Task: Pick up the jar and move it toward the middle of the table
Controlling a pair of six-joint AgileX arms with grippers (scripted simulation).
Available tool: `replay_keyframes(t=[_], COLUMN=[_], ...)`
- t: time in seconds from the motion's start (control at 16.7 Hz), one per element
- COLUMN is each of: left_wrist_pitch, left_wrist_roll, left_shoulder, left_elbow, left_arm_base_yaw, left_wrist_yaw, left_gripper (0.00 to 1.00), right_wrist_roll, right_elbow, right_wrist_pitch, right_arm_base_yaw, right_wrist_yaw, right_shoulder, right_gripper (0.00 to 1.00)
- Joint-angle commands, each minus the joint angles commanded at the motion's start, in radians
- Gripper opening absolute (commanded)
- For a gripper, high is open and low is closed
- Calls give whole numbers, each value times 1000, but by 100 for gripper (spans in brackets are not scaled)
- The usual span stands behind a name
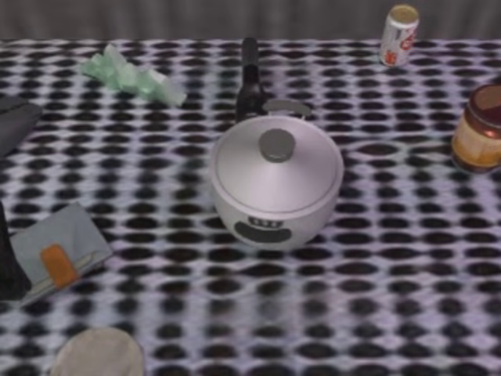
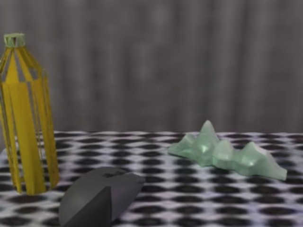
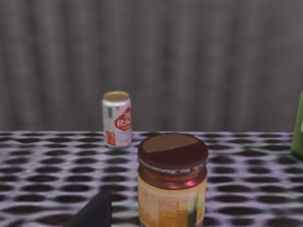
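1 jar [image 1: 479, 128] stands upright at the table's [image 1: 391, 258] right edge, 1 can [image 1: 399, 35] behind; gripper states: cannot tell.

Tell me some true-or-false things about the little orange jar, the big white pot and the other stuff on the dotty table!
1. The small squat glass jar with amber contents and a dark red-brown lid stands at the right edge of the black-and-white dotted table. True.
2. The big white pot has its lid off. False: the lid with a grey knob sits on it.
3. The slim white-and-red can lies on its side. False: it stands upright at the far edge.
4. A dark bottle stands behind the white pot. True.
5. A gripper holds the jar. False: nothing grips it.
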Motion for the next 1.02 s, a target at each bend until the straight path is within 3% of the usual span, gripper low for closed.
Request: replay_keyframes(t=[0.48, 1.02], left_wrist_pitch=[0, 0], left_wrist_roll=[0, 0], left_shoulder=[0, 0], left_elbow=[0, 0], left_arm_base_yaw=[0, 0], left_wrist_yaw=[0, 0], left_gripper=[100, 100], right_wrist_roll=[-21, -113], right_elbow=[173, 872], right_wrist_pitch=[-130, -634], right_arm_base_yaw=[2, -5], right_wrist_yaw=[-2, 9], right_shoulder=[200, 977], right_gripper=[100, 100])
